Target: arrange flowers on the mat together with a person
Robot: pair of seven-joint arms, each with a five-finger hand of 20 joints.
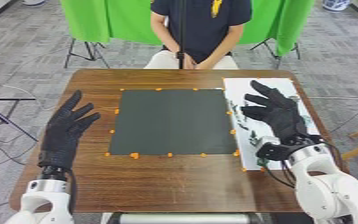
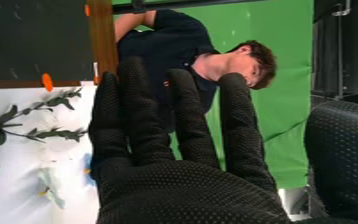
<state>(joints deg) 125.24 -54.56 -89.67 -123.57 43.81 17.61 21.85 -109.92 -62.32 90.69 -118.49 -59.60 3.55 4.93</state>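
The robot's right hand (image 1: 286, 120), in black fabric glove, hangs over a white sheet (image 1: 254, 86) with its fingers extended and slightly parted, gripping nothing. Beneath and beside it on the sheet lie the flowers for the arrangement: a leafy green sprig (image 2: 35, 131) with forking stems and, near it, a pale bloom (image 2: 51, 187). Just to the left of the sheet is the dark mat (image 1: 171, 122), ringed by small orange markers (image 1: 135, 155). Across the mat, above the left side of the brown wooden table (image 1: 184, 192), the left hand (image 1: 63, 131) is likewise open and unladen, fingers pointing forward.
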